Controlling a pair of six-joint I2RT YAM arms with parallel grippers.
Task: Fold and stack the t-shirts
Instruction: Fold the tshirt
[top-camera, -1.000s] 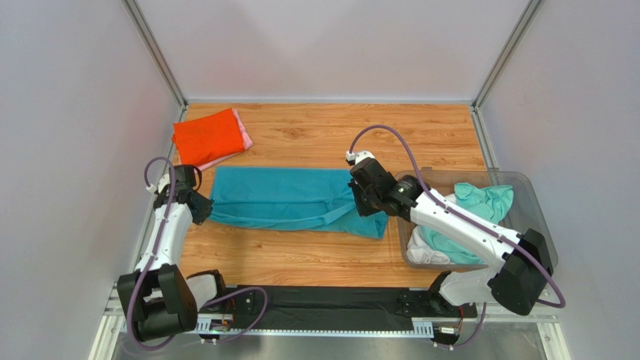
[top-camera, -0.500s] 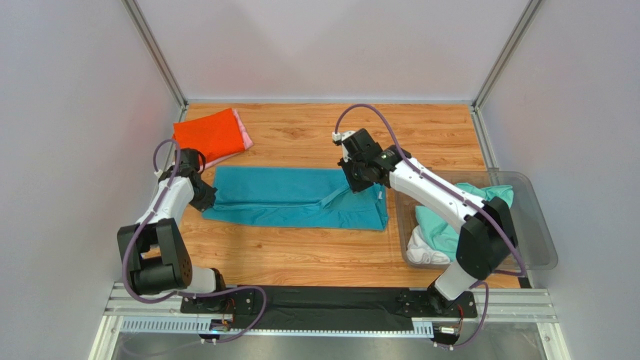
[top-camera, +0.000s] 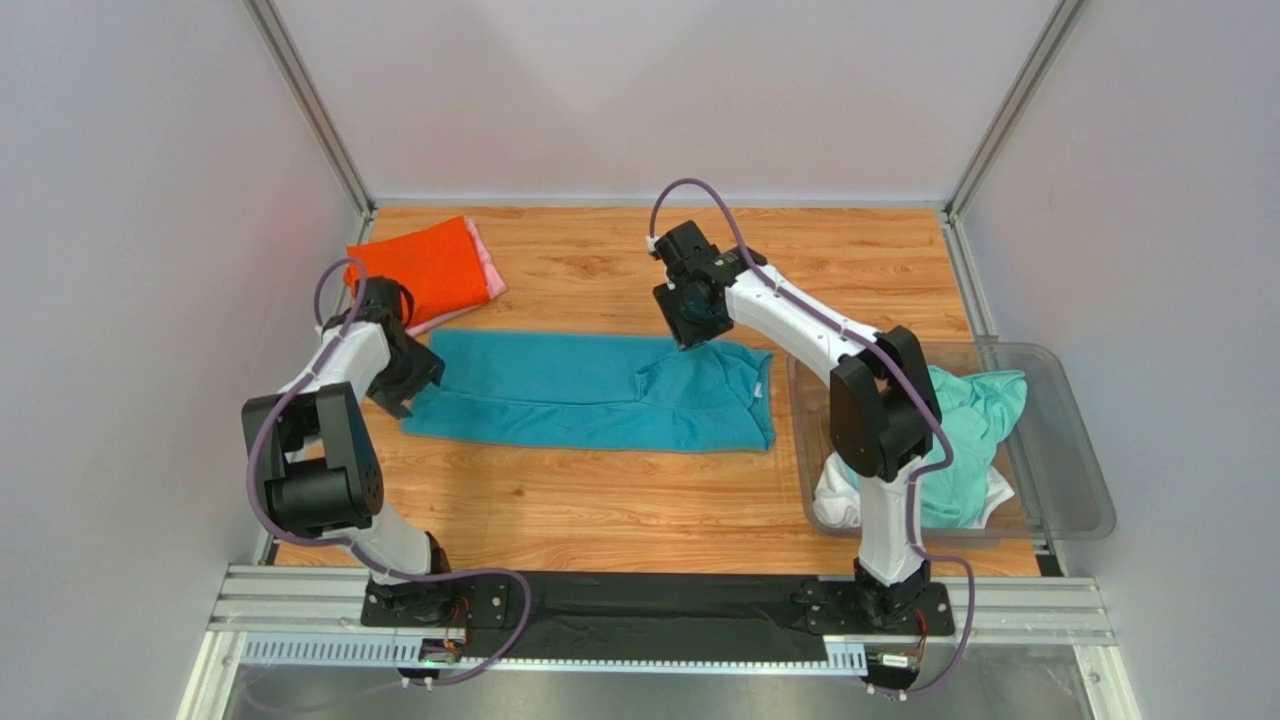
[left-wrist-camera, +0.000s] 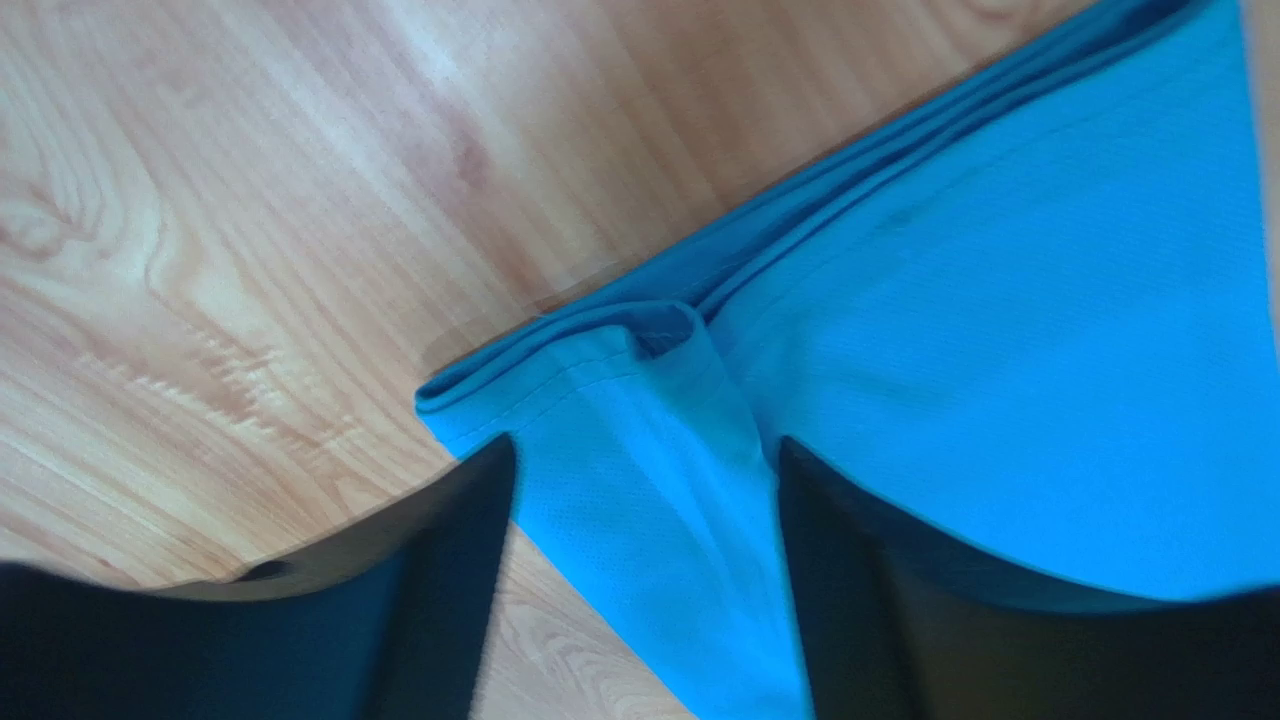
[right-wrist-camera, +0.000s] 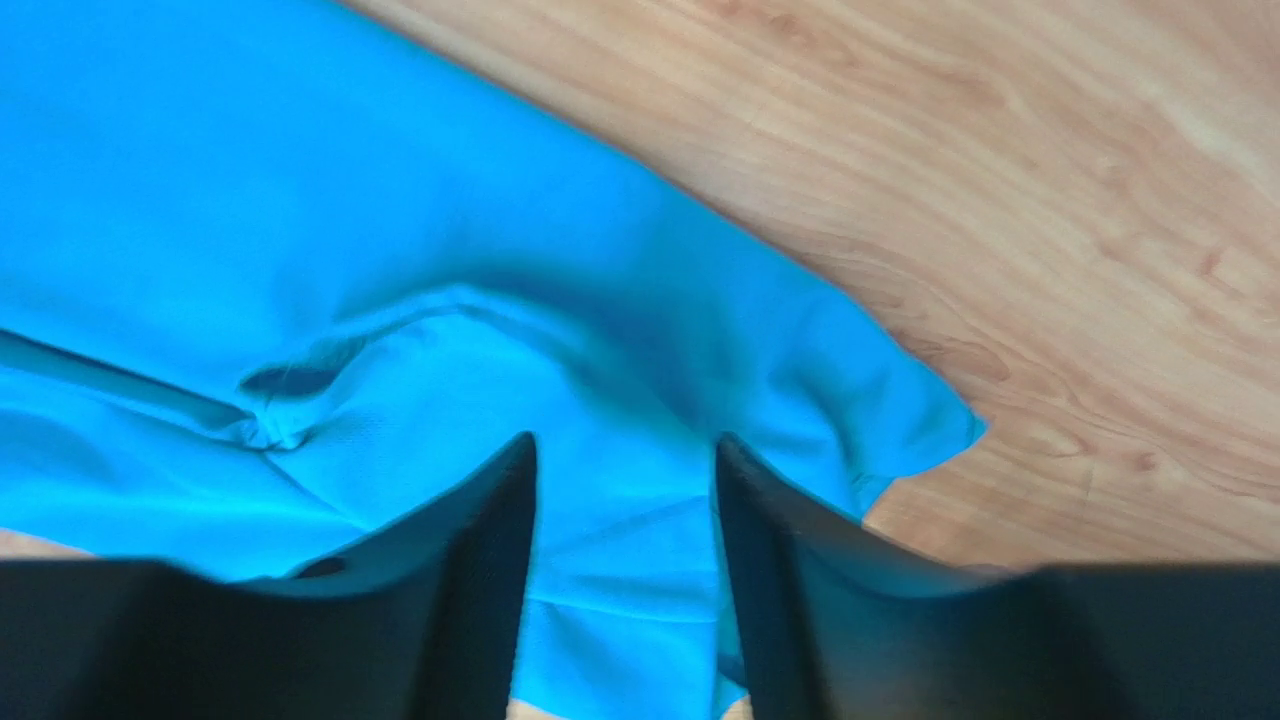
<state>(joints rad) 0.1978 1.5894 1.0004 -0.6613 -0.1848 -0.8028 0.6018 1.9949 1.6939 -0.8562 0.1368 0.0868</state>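
A teal t-shirt (top-camera: 579, 393) lies folded into a long strip across the middle of the wooden table (top-camera: 601, 510). My left gripper (top-camera: 403, 375) stands over its left end, open, and in the left wrist view the teal cloth (left-wrist-camera: 1022, 330) lies loose between the spread fingers (left-wrist-camera: 436, 570). My right gripper (top-camera: 694, 318) is over the strip's far right corner, open, with the teal cloth (right-wrist-camera: 301, 225) rumpled under its parted fingers (right-wrist-camera: 781, 555). An orange-red folded shirt (top-camera: 421, 267) rests on a pink one (top-camera: 484, 264) at the back left.
A clear plastic bin (top-camera: 1070, 477) at the right holds a mint-green shirt (top-camera: 977, 405) and a white one (top-camera: 845, 507). The right arm's link reaches over the bin's left edge. Grey walls enclose the table on three sides.
Both grippers moved towards the back of the table with the teal shirt's near edge, narrowing it into a strip. Both were shut on the cloth and have now opened, letting it go.
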